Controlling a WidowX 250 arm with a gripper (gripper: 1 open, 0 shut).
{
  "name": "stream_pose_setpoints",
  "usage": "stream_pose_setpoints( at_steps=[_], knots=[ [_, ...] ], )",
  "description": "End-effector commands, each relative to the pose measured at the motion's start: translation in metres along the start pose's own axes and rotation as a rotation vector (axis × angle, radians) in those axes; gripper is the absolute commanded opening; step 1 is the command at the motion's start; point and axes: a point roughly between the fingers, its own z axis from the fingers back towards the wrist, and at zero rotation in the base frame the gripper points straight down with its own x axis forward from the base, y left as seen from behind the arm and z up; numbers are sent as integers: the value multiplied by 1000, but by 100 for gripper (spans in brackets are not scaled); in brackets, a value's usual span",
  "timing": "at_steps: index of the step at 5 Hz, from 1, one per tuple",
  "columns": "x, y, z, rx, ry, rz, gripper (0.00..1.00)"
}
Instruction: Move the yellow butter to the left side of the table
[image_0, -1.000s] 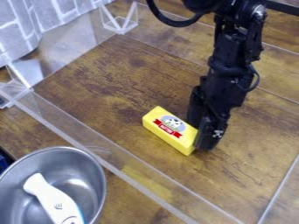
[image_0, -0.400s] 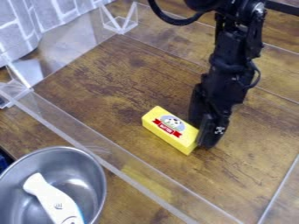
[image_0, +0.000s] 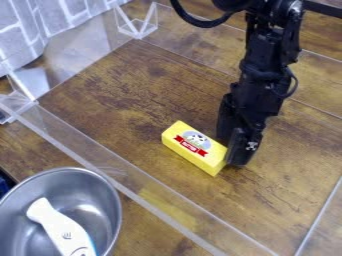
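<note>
Yellow butter box (image_0: 195, 148) lies flat on the table (image_0: 147, 90), close to the near edge and its clear wall. Gripper (image_0: 239, 150) points almost straight down, jaws nearly closed, holding nothing, low against the box's right end. Looks like the approach or push step, the box not yet shifted. Next move likely calls for steady contact, then carrying or sliding the box toward the left edge.

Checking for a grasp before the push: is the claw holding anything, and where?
Nothing is held. The nearly closed claw stands right beside the yellow butter, at its right end.
</note>
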Motion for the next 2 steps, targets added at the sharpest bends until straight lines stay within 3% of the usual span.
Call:
stream_pose_setpoints(
  at_steps=[1, 2],
  knots=[
    [-8, 8, -9, -25, 12, -2, 100],
    [-8, 10, -10, -32, 16, -6, 100]
  ],
)
